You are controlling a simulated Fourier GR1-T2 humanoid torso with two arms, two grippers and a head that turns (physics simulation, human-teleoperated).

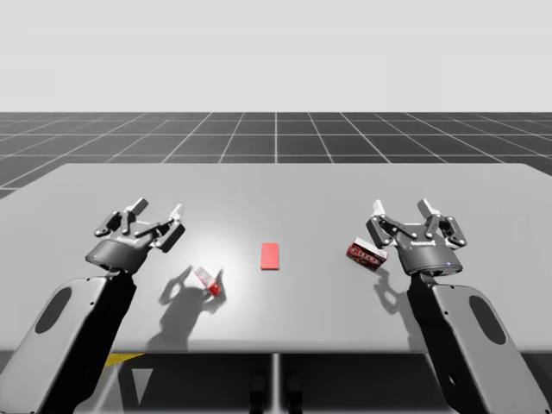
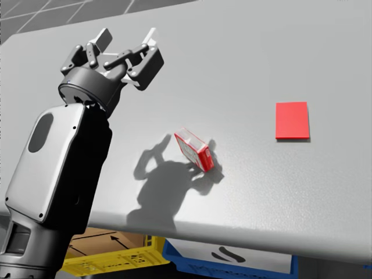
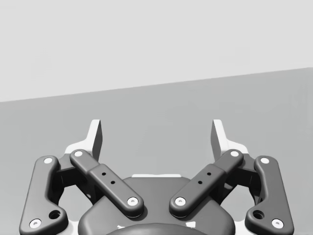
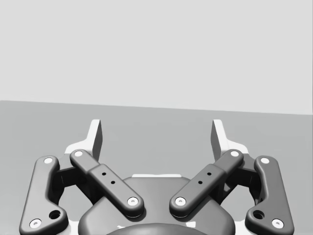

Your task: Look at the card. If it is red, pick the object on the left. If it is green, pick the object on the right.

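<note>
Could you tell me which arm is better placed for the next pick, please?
Left. The card is red, so the target is the small red box on the left; my open left gripper is nearest it, while my right gripper is across the table.

The flat red rectangular card [image 1: 270, 255] at the middle of the tabletop is plain bright red, with no pattern. The small red-and-white box [image 2: 194, 149] toward the tabletop's left near corner has red sides and a pale, whitish face. The dark red box [image 1: 366, 253] toward the right edge carries white print. The matte tabletop [image 1: 276, 190] is an even pale grey. My left gripper [image 3: 156, 134] and my right gripper [image 4: 156, 134] have dark grey links, silver rivets and white fingertips. The arm shells [image 2: 55, 157] are light grey with black oval insets. The floor [image 1: 86, 147] is black with a pale grid.
</note>
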